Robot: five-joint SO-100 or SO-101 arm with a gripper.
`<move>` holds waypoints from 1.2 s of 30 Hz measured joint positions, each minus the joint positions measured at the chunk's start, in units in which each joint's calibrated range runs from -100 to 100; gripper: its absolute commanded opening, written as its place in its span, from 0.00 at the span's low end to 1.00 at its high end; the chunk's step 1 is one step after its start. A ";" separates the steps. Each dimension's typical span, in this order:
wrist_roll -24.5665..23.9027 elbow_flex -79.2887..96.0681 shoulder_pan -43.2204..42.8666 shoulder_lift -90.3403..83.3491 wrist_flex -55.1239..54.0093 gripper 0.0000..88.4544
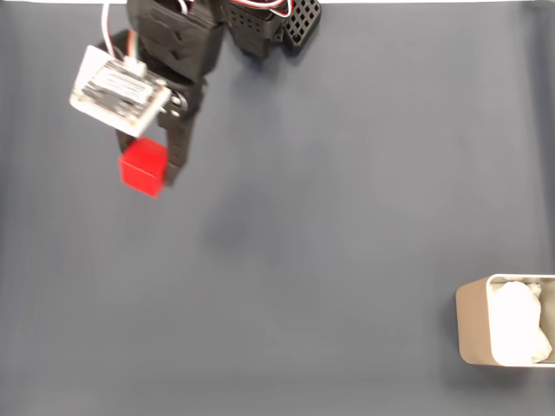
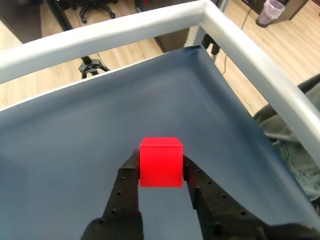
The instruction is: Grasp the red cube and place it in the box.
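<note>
Black fingers [image 2: 125,185] of the gripper [image 2: 160,172] fill the bottom of the wrist view, clamped on the red cube [image 2: 160,162] from either side, above the dark blue-grey table cover [image 2: 75,150]. Seen from the fixed view, the cube [image 1: 142,166] sits at the upper left, pinched at the gripper [image 1: 156,169] tip under the arm's white module [image 1: 117,89]. Far off at the lower right edge stands the box [image 1: 473,322], tan-walled, holding crumpled white lining [image 1: 519,322].
</note>
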 measured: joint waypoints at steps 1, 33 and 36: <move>-0.05 -0.72 -1.11 0.43 0.00 0.09; 0.20 -22.51 -35.68 17.54 -1.99 0.10; -0.15 -25.23 -37.69 19.71 -2.07 0.09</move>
